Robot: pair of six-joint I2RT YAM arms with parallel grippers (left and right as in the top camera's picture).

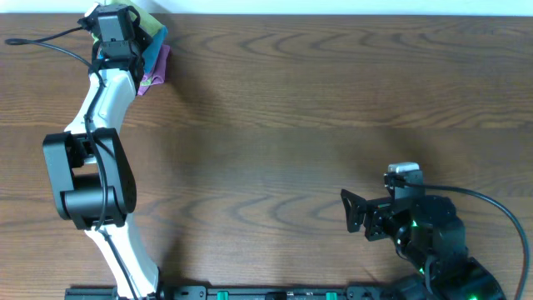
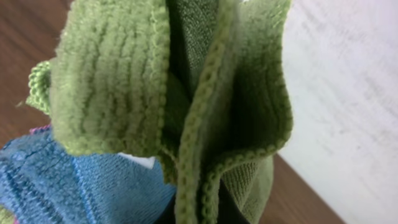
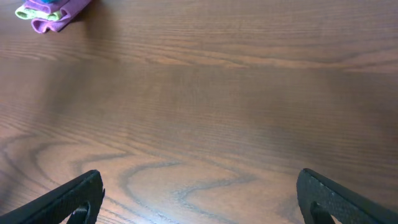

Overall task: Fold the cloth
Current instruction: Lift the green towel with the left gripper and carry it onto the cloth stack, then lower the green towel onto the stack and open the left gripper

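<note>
Left fingers (image 2: 233, 211) look clamped on the cloth (image 2: 112, 81), upper left of the overhead; right fingers (image 3: 62, 202) hang wide open. The blue cloth (image 2: 68, 186) sits right against it, so lifting might drag it along.

A brown wood-grain table (image 1: 333, 125) fills the overhead view, with a white strip (image 1: 333, 7) along its 12 o'clock edge. At 11 o'clock sits a small crumpled heap. In it, a bright blue cloth (image 1: 157, 37) touches a purple cloth (image 1: 158, 68) on its 6 o'clock side.
</note>
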